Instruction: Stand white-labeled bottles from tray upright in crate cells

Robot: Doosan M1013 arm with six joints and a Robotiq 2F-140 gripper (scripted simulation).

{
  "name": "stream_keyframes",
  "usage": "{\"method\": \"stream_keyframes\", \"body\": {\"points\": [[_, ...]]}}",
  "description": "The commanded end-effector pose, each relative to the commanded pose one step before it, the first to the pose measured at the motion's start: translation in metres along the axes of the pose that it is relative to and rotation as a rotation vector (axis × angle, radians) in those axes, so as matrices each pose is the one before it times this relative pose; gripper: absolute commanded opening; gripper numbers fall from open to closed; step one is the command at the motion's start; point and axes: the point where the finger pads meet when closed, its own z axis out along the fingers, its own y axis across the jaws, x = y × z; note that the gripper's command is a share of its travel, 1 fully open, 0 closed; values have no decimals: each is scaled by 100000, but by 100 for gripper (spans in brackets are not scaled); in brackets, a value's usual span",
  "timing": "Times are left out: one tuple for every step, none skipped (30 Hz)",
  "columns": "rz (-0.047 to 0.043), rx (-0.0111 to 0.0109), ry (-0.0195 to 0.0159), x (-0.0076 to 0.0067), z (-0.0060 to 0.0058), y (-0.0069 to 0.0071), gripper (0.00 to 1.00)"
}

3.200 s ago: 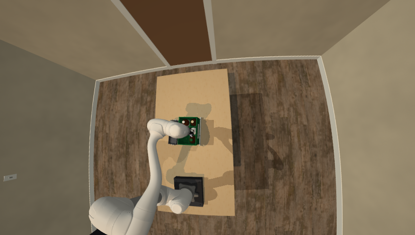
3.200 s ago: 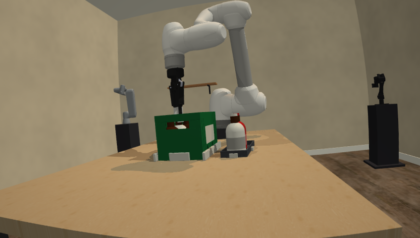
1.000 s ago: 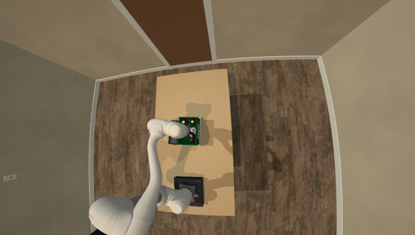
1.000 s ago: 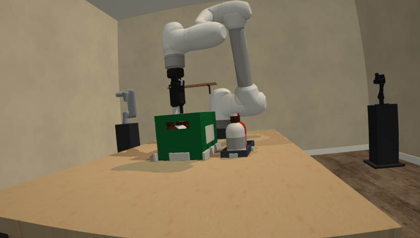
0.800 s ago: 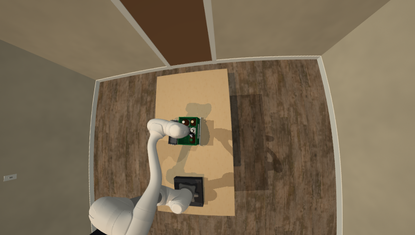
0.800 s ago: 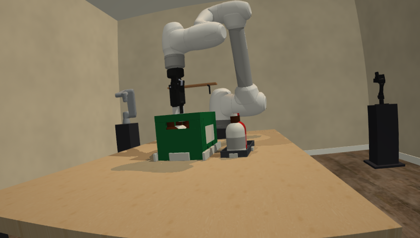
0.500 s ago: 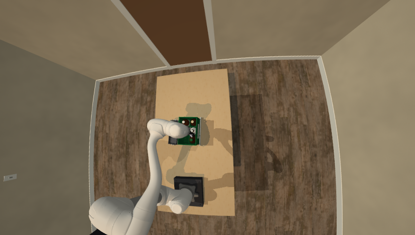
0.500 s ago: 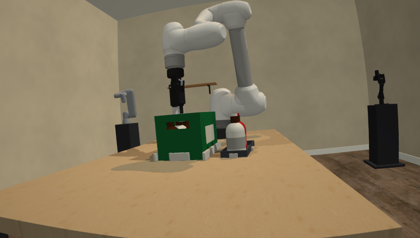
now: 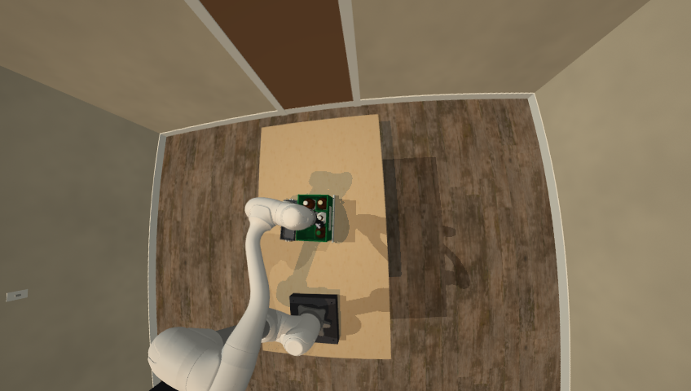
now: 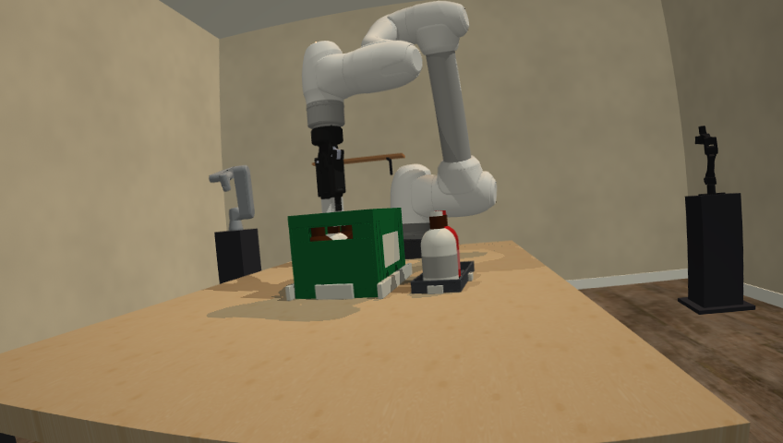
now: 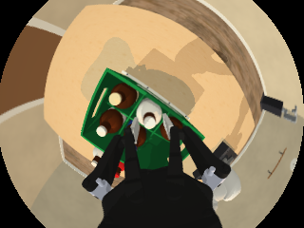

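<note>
The green crate (image 9: pixel 310 236) (image 10: pixel 335 263) (image 11: pixel 97 103) stands on the table, with brown bottles (image 9: pixel 306 203) (image 11: pixel 114 99) upright in its cells. My gripper (image 9: pixel 319 221) (image 10: pixel 333 203) (image 11: pixel 150 121) hangs straight over the crate, its fingers open on either side of the neck of a white-capped bottle (image 11: pixel 150 113) that stands in a cell. The fingers do not grip it. The dark tray (image 10: pixel 439 283) (image 9: pixel 287 234) lies right beside the crate. It holds an upright grey-labelled bottle (image 10: pixel 439 253) and a red-labelled bottle (image 10: pixel 457 241) behind it.
The robot's base (image 9: pixel 314 317) sits on a black plate at the near end of the table. In the exterior view, a black pedestal with a small black robot arm stands on the floor at the right, and another pedestal (image 10: pixel 237 253) stands behind the table at the left.
</note>
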Motion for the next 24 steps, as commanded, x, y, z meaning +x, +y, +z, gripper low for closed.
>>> {"method": "stream_keyframes", "body": {"points": [[-3, 21, -4, -3, -51, -1, 38], [0, 0, 0, 0, -39, 0, 38], [0, 0, 0, 0, -50, 0, 38], [0, 0, 0, 0, -62, 0, 38], [0, 0, 0, 0, -75, 0, 38], [0, 0, 0, 0, -88, 0, 38], [0, 0, 0, 0, -101, 0, 38], [0, 0, 0, 0, -114, 0, 38], [0, 0, 0, 0, -128, 0, 38], [0, 0, 0, 0, -141, 0, 38], [0, 0, 0, 0, -154, 0, 38], [0, 0, 0, 0, -167, 0, 38], [0, 0, 0, 0, -179, 0, 38], [0, 0, 0, 0, -191, 0, 38], [0, 0, 0, 0, -202, 0, 38], [0, 0, 0, 0, 0, 0, 38], [0, 0, 0, 0, 0, 0, 38], [0, 0, 0, 0, -213, 0, 38], [0, 0, 0, 0, -222, 0, 38], [0, 0, 0, 0, -231, 0, 38], [0, 0, 0, 0, -238, 0, 38], [0, 0, 0, 0, -245, 0, 38], [0, 0, 0, 0, -250, 0, 38], [0, 0, 0, 0, -255, 0, 38]]}}
